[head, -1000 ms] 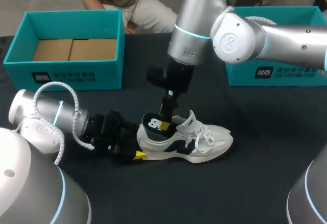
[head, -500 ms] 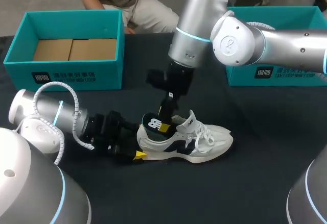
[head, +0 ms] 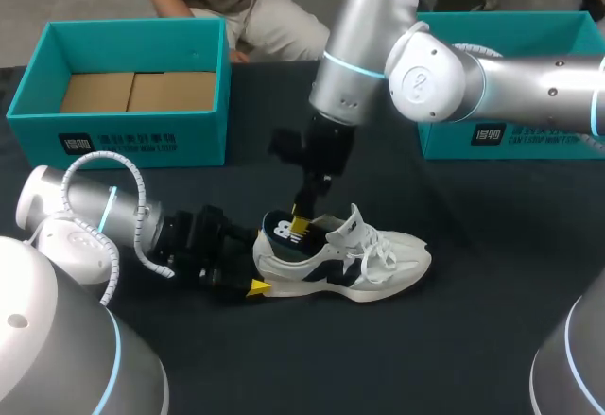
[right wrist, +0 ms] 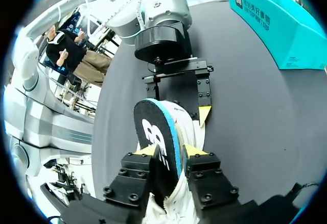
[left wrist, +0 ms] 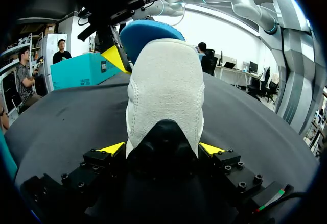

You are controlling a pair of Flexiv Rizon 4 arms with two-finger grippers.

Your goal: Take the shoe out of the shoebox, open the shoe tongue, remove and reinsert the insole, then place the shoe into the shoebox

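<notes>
Two grips logged. Left gripper (left wrist: 162, 149) clamped across shoe (head: 364, 266) heel, shoe on table (head: 492, 245) just ahead; toe hidden behind heel. Right gripper (right wrist: 171, 151) pinching insole (right wrist: 155, 129), upright; lower end buried in shoe, out of sight.

The shoe (head: 392, 256) is seen in matt, faintly rough white cloth, its insole (right wrist: 154, 132) faced smooth black over blue foam. The tabletop (head: 473, 339) is covered in matt black cloth.

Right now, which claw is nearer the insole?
Right. The right claw is shut on the insole, which stands partly out of the shoe. The left claw clamps the shoe at its heel, just behind and below the insole.
</notes>
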